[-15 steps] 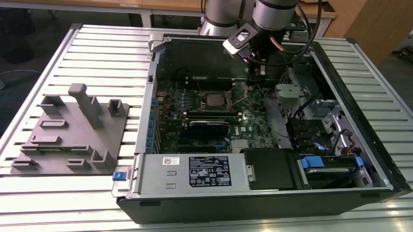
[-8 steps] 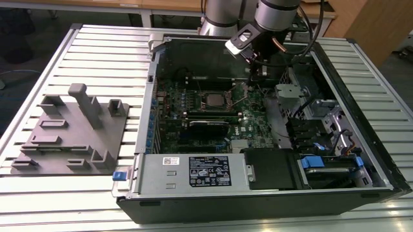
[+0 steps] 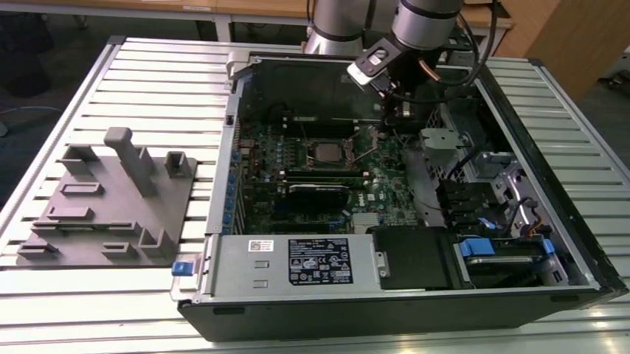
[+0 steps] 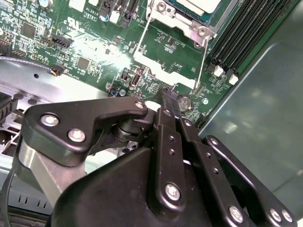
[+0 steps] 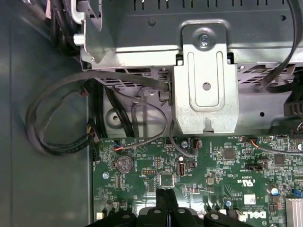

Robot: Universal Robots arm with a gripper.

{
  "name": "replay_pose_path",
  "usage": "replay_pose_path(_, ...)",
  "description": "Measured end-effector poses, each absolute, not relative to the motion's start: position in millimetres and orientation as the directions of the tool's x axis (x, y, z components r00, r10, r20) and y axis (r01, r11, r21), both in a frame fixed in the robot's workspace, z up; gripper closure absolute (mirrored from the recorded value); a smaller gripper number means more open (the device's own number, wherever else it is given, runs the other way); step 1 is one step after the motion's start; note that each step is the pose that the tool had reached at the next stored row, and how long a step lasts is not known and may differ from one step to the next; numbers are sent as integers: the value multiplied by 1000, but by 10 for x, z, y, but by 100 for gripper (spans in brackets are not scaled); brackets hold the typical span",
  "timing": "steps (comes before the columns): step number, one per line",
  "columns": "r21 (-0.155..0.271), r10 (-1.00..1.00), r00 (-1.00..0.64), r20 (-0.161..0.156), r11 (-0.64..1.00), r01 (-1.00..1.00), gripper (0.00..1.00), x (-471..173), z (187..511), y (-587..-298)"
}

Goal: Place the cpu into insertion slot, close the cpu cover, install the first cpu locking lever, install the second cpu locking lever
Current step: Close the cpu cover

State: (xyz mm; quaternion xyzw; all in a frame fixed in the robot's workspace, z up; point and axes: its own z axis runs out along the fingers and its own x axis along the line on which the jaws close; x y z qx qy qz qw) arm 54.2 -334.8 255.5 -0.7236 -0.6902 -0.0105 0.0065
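Observation:
The cpu (image 3: 328, 150) lies in the insertion slot (image 3: 347, 164) of the green motherboard (image 3: 384, 188), its silver-grey top (image 4: 198, 4) showing through the window of the cpu cover (image 4: 187, 20), which sits down over it. Two thin wire levers (image 4: 202, 59) (image 4: 143, 35) run out from the socket across the board. My gripper (image 3: 391, 122) hangs inside the case to the exterior view's right of the socket, just above the board. Its black fingers (image 4: 166, 101) are pressed together with nothing between them, tips close to the end of one lever and to a coin battery (image 5: 124, 164).
The open computer case (image 3: 221, 158) lies on a slatted table (image 3: 147, 81). A power supply (image 3: 295, 262) and blue-handled drive bays (image 3: 492, 247) fill its near side. A metal bracket (image 5: 206, 90) and cables (image 5: 61, 118) stand beside the board. A grey fixture plate (image 3: 99, 210) lies at the exterior view's left.

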Motion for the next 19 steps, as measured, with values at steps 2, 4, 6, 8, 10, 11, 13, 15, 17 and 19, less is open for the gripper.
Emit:
replay_pose_path(2, 5, 999, 47, 24, -47, 999, 89, 548, 2538, -3347)
replay_pose_path(4, 5, 999, 47, 23, -47, 999, 89, 552, 2532, -3346)
replay_pose_path(6, 5, 999, 47, 22, -47, 999, 89, 555, 2532, -3345)
replay_pose_path(8, 5, 999, 47, 21, -47, 999, 89, 567, 2530, -3341)
replay_pose_path(10, 4, 999, 47, 19, -47, 999, 89, 583, 2528, -3337)
replay_pose_path(11, 4, 999, 47, 19, -47, 999, 89, 588, 2527, -3335)
replay_pose_path(13, 3, 999, 47, 18, -47, 999, 89, 594, 2523, -3334)
replay_pose_path(15, 3, 999, 47, 18, -47, 999, 89, 595, 2521, -3334)
replay_pose_path(17, 3, 999, 47, 18, -47, 999, 89, 595, 2521, -3334)
replay_pose_path(19, 3, 999, 47, 19, -47, 999, 89, 595, 2517, -3333)
